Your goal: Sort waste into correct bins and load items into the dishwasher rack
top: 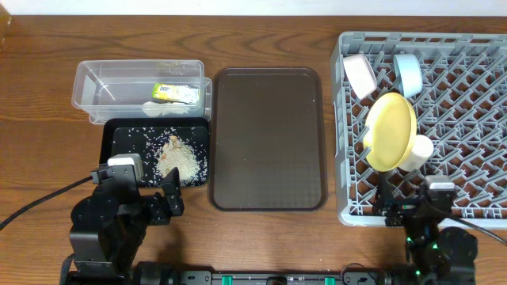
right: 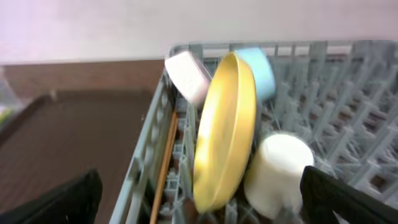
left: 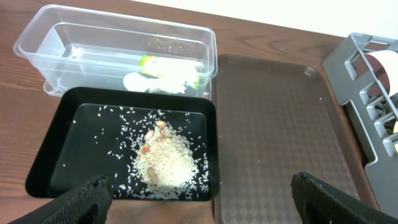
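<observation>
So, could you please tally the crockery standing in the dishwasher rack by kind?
Plates: 1, the yellow plate
Bowls: 2, the white bowl and the light blue bowl
Cups: 1, the white cup
Total: 4

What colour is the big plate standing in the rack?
Yellow. The plate shows best in the right wrist view.
</observation>
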